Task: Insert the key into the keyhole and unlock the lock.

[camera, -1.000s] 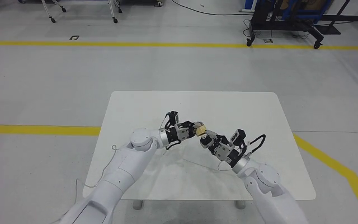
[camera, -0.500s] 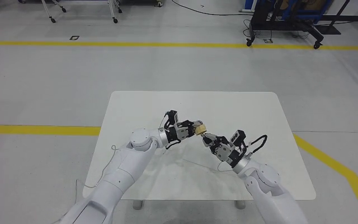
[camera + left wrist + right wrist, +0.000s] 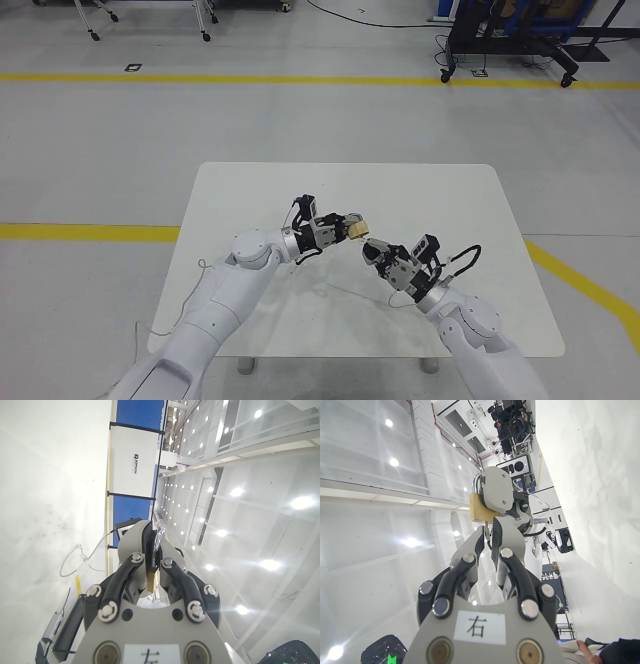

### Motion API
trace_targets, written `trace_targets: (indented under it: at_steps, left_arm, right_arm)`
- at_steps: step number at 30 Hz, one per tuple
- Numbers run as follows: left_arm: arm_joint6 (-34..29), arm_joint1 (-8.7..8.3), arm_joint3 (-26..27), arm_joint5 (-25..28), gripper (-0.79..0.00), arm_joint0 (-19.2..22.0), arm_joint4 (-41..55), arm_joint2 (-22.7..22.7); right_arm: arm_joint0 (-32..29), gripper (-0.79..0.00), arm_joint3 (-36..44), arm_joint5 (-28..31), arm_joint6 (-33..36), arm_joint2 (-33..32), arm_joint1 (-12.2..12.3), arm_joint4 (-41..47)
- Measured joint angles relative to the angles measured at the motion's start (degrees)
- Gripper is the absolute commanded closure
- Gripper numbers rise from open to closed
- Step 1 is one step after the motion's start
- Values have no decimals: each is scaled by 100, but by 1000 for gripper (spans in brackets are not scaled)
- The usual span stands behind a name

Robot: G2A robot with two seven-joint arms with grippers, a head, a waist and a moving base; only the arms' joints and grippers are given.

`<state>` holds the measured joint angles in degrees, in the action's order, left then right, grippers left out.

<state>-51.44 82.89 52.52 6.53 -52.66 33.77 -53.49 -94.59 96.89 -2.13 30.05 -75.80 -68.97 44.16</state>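
Note:
A brass padlock (image 3: pixel 356 230) hangs above the white table (image 3: pixel 250 190), with my left gripper (image 3: pixel 344 227) shut on it. In the left wrist view its brass body (image 3: pixel 151 580) sits between the fingers and its silver shackle (image 3: pixel 159 535) sticks out past them. My right gripper (image 3: pixel 374 248) faces it from the right, part open around a small silver key (image 3: pixel 486 530). In the right wrist view the key's tip meets the underside of the padlock (image 3: pixel 478 508), just below the left gripper (image 3: pixel 495 492). Whether the blade is inside the keyhole is hidden.
Both arms meet over the middle of the table, well above its surface. A thin white cable (image 3: pixel 75 560) trails from the left arm. A dark wheeled frame (image 3: pixel 520 40) stands on the floor far behind the table.
The right arm's elbow has sunk slightly toward the table's near edge. Both grippers, the key and the padlock stay almost where they were.

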Motion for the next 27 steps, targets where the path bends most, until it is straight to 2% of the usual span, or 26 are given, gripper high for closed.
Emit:
trace_targets:
  at_steps: [7,10,19,27]
  left_arm:
    - [-49,10,4,11,0,-11,18,-13]
    - [-52,13,17,25,0,-19,-22,-5]
    - [-197,7,107,367,0,-11,-199,-15]
    - [-483,-3,273,1058,0,-37,-382,-18]
  right_arm:
    - [26,-71,25,-44,-7,60,-7,-20]
    - [72,0,33,-87,-17,114,-15,-31]
    - [169,0,-152,-259,24,58,-48,654]
    - [168,0,-319,-1189,805,-364,17,1667]
